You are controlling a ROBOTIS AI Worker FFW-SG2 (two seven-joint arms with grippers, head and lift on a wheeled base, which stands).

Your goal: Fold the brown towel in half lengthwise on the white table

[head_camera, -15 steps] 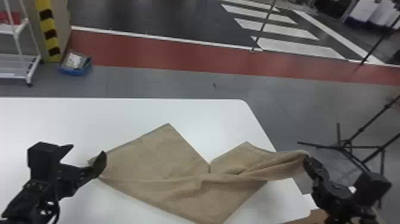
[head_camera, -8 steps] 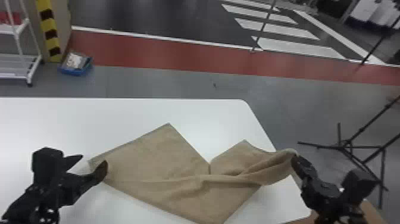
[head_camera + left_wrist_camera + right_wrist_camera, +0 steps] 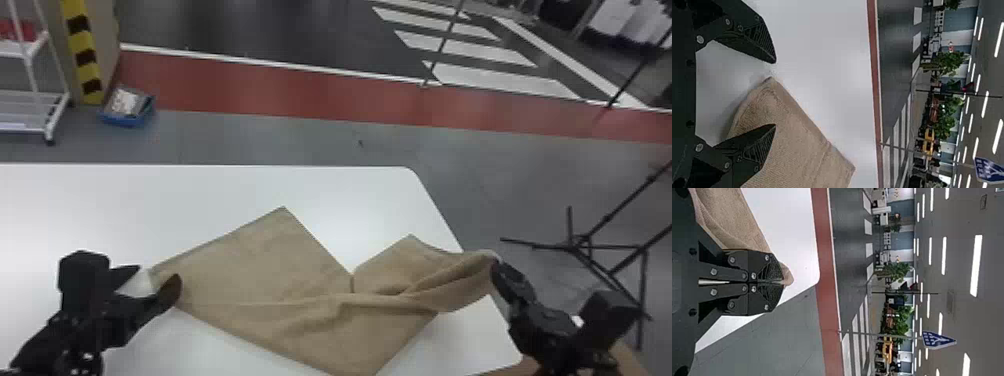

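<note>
Left gripper [image 3: 775, 94]: fingers spread about the near-left corner of the brown towel [image 3: 260, 270], pinching nothing. Towel: laid on the white table [image 3: 125, 200]; presumably light, limp, unbreakable, little given to slipping; best taken at corner hems. Matte, finely ribbed weave, notched outline, ropy folds rightward; tabletop smooth, round-cornered. Right gripper [image 3: 782, 282]: fingers pressed together, nipping the towel's right end.

White table [image 3: 100, 210]: smooth-topped, its far right corner rounded; crossed at the right edge by cloth
Brown towel [image 3: 250, 270]: laid out flat on its left part, notched at the far side, bunched into folds on the right, where its end is held out past the edge
</note>
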